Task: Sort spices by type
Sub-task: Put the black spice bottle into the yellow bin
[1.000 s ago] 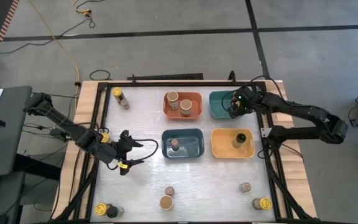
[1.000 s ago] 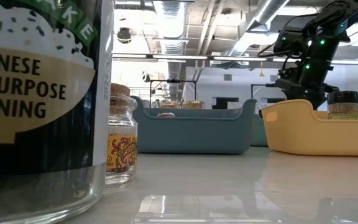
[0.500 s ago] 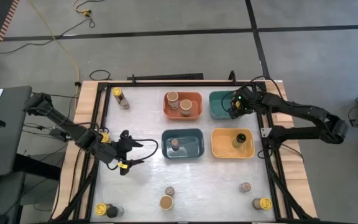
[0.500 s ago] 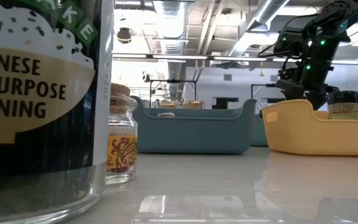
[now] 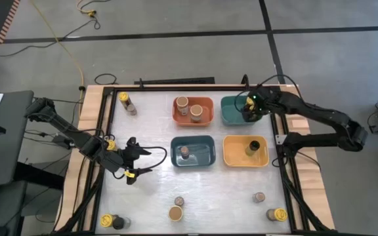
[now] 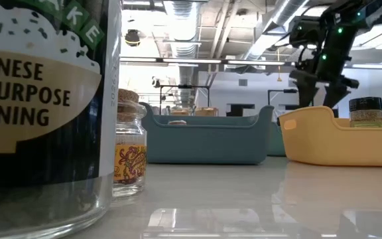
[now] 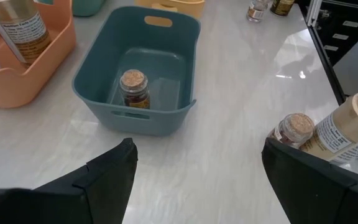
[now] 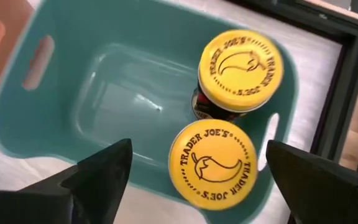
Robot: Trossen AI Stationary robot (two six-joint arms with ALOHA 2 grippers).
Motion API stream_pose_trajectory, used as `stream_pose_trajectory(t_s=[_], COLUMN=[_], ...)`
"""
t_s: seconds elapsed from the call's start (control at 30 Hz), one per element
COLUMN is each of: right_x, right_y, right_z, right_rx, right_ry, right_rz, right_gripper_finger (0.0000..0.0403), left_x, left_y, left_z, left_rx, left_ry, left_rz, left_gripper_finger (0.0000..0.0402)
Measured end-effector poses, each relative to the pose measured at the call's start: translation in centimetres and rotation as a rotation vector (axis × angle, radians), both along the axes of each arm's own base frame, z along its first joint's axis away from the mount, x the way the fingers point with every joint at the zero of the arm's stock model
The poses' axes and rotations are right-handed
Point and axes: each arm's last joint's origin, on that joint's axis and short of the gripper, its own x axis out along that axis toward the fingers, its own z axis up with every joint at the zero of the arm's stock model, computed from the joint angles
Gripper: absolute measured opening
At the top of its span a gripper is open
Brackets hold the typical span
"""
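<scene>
Right gripper (image 5: 250, 108) hangs spread wide and empty over our teal bin (image 8: 55, 112) at the far right, where two yellow-lid jars (image 8: 213, 163) stand side by side. Left gripper (image 5: 135, 157) waits agape at the table's left, facing the blue bin (image 7: 160, 37) holding one cork-top jar (image 7: 133, 89).

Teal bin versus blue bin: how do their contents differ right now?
The teal bin holds two yellow-lidded jars standing side by side; the blue bin holds one cork-topped jar. The yellow lids are wide, flat and printed; the cork top is small and plain. The right gripper is open above the teal bin; the left gripper is open short of the blue bin. All three jars stand upright.
</scene>
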Motion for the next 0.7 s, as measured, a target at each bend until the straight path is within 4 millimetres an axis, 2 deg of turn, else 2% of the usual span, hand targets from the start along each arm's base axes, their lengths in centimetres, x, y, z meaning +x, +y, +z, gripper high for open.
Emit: stream_pose_trajectory(t_s=[0.27, 0.47, 0.7], right_x=[0.6, 0.8, 1.6], right_y=[1.5, 4.0, 7.9], right_z=[3.8, 7.3, 7.8], right_rx=[-0.013, -0.032, 0.011], right_ry=[-0.064, -0.264, -0.372], right_rz=[0.036, 0.032, 0.041], right_gripper_finger=[0.0397, 0.0397, 0.0397], left_x=[0.0, 0.0, 0.0], left_y=[0.0, 0.0, 0.0], left_z=[0.0, 0.0, 0.0], left_rx=[-0.032, -0.258, -0.305], left_ry=[-0.004, -0.013, -0.016], left_rz=[0.018, 0.139, 0.169], left_gripper_finger=[0.0329, 0.0329, 0.0329])
